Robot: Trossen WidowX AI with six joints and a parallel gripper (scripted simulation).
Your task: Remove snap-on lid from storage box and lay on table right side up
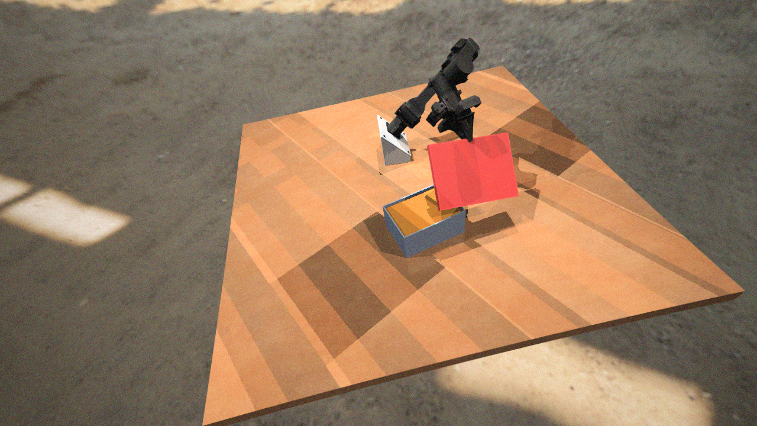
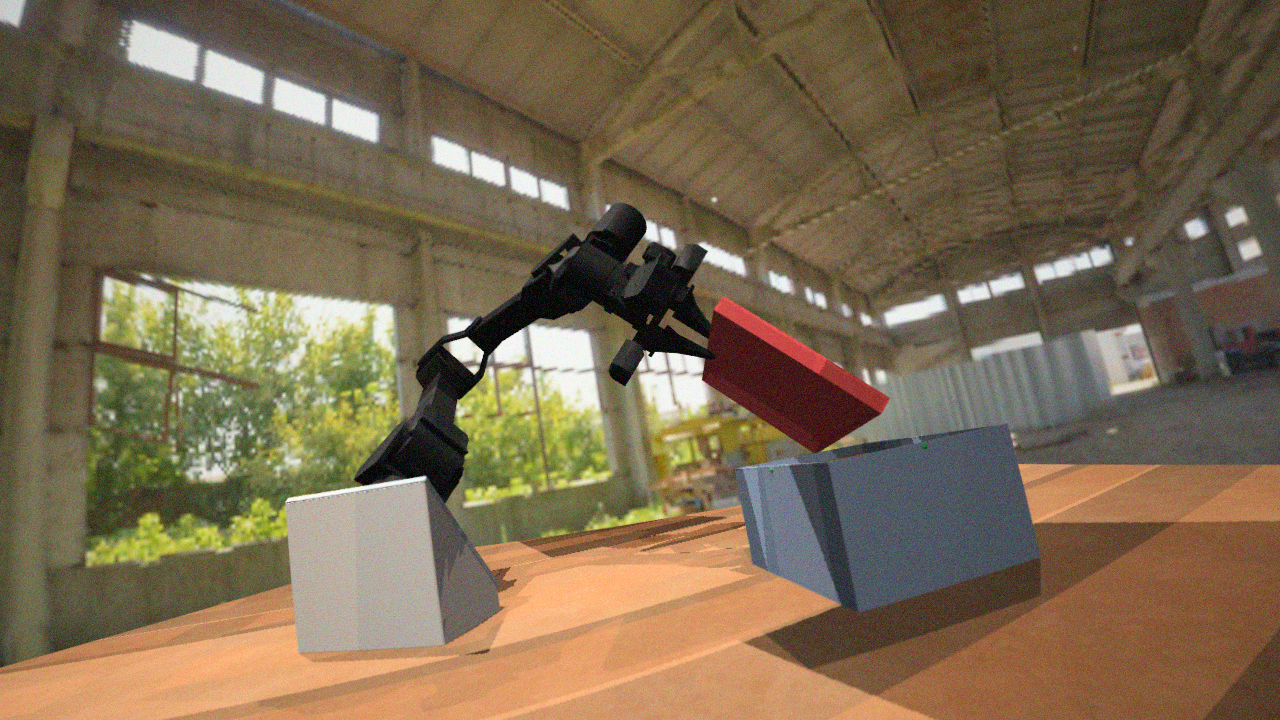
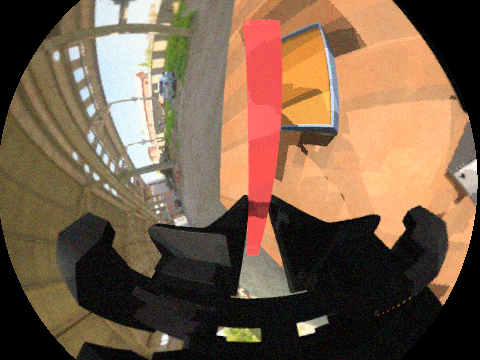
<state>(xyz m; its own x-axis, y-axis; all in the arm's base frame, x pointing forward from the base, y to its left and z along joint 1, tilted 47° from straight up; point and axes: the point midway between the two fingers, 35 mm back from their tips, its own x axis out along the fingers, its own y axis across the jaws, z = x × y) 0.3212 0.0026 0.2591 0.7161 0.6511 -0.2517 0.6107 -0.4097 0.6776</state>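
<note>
The red lid [image 1: 474,172] [image 2: 792,376] [image 3: 264,100] is off the box and held in the air, tilted, its far edge lower than the edge at my fingers. My gripper [image 1: 471,138] [image 2: 712,345] [image 3: 258,199] is shut on the lid's near edge. The blue-grey storage box [image 1: 434,236] [image 2: 935,519] [image 3: 334,95] stands upright on the table, open at the top, with an orange inside. In the top view the lid covers the box's back right corner from view. In the exterior view the lid's lowest corner is just above the box rim.
The wooden table [image 1: 502,318] [image 2: 581,617] carries the box and the arm's wedge-shaped light base [image 1: 395,151] [image 2: 366,573] [image 3: 467,177]. The base stands behind and left of the box in the top view. The table's edge [image 1: 529,343] runs along the front.
</note>
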